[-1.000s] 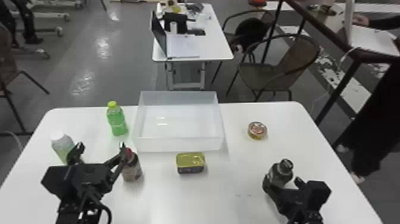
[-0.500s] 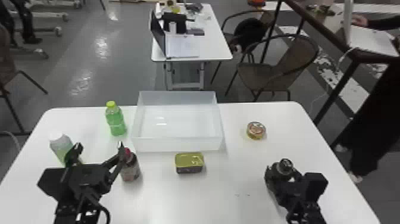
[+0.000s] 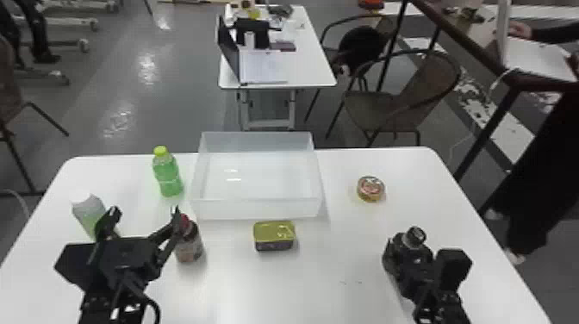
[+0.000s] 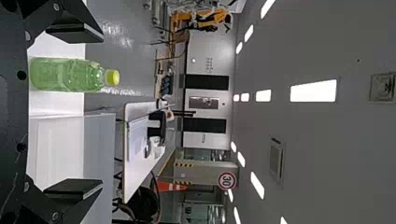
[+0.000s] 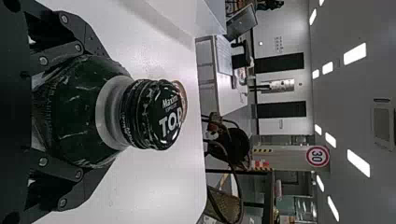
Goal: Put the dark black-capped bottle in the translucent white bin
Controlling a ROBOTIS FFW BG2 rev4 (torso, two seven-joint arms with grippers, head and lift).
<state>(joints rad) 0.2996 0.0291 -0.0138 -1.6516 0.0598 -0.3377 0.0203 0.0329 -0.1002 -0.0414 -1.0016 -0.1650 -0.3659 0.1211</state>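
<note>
"black cap, dark green shoulders: where is the dark black-capped bottle (image 3: 416, 236)?"

"at the right of the white table (image 3: 344, 297), outside the translucent white bin (image 3: 254, 211) and on its near side. the right gripper (image 3: 407, 253) has it. logged as grasping: in the right wrist view the fingers (image 5: 74, 25) press on both sides of the body, cap and neck clear of them."

"base on the table or lifted?"

"cannot tell; the gripper covers the lower part."

"left gripper (image 3: 145, 212)?"

"released, at the near left. fingers spread wide, nothing between them in the left wrist view. from the head view, one finger is by the pale green bottle with a white cap (image 3: 89, 213), the other overlaps the red-capped brown bottle (image 3: 188, 246). contact: cannot tell."

"remaining items?"

"green bottle with a yellow-green cap (image 3: 167, 174), upright, just left of the bin. gold-lidded rectangular tin (image 3: 274, 235), near the bin's front wall, on the robot's side. round flat tin (image 3: 370, 188), right of the bin, apart from it, farther back than the held bottle."

"bin contents?"

"none seen. two small bright reflections on its floor."
</note>
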